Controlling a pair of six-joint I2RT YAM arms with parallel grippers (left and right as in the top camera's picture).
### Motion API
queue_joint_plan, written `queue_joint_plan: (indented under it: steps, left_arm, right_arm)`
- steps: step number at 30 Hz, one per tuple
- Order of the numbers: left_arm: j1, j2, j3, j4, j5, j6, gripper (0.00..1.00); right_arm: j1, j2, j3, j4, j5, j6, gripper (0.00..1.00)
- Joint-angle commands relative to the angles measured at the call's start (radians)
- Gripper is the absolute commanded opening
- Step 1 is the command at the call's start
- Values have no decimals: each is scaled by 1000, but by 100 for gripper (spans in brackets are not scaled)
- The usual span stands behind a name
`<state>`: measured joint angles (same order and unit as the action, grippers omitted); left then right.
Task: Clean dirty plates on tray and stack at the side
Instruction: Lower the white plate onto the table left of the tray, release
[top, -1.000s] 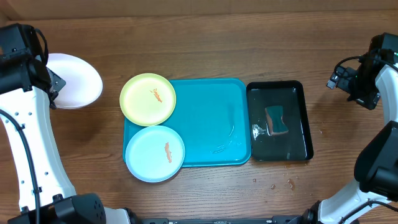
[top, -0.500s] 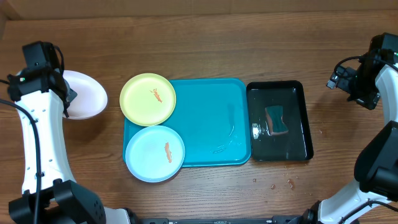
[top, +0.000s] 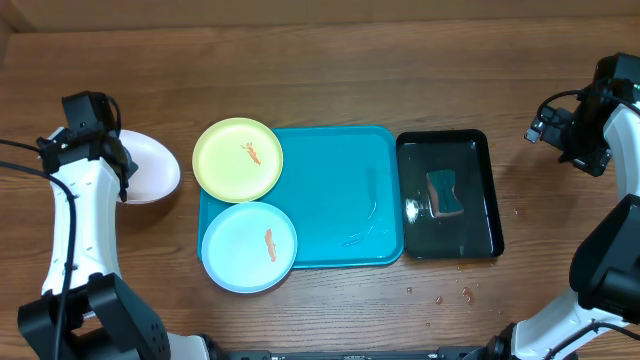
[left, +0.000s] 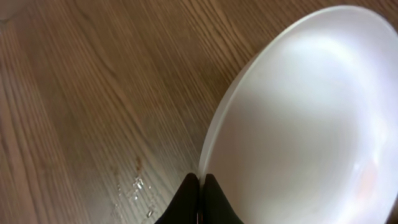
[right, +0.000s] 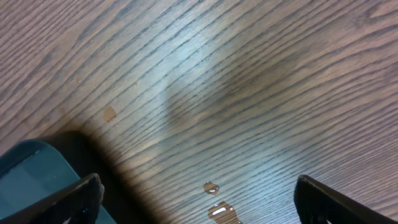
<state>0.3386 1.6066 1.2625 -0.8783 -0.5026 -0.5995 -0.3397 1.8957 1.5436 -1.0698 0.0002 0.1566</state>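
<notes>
Well, the white plate (top: 156, 166) has come a good way rightward over the last second. It was out by the far left of the tabletop (top: 320, 70), and now it is just beside the yellow-green plate (top: 237, 159), not touching it, off the left end of the turquoise tray (top: 340, 190). The left hand (left: 200, 186) is closed tight on its rim, fingertips pinched over the edge, and the plate looks tilted rather than flat.

Nothing else has shifted. The yellow-green plate and the light blue plate (top: 249, 246) sit on the tray's left end, each overhanging the rim a little and each showing its orange-red smear, so I'd say 2 of the 3 plates are not yet cleaned. The white one looks nearly spotless from the wrist, though I can make out a faint pinkish tint near its lower right edge. My guess is it is being brought to a spot at the side to start the stack.

Room is tight there: the gap to the yellow-green plate is narrow, so the rims could clip. Bare wood lies open on the plate's other sides. The right hand (right: 198, 200) hovers wide open and empty at the far right, well apart from the plates, over wood with droplets (right: 211, 188) near the black tray (top: 478, 240), where the sponge (top: 444, 193) lies
</notes>
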Motion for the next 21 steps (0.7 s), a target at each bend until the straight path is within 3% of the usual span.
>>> queue_joint_plan:
  steps: [1,12,21]
  left_arm:
    - [1,-4,-35,37,-21,13,4]
    - [0,1,-147,201,52,56,4]
    - [0,40,-149,227,83,71,4]
  right_arm:
    - [-2,-21,22,3,-2,0,100]
    - [-2,-21,22,3,-2,0,100]
    - [-2,-21,22,3,-2,0,100]
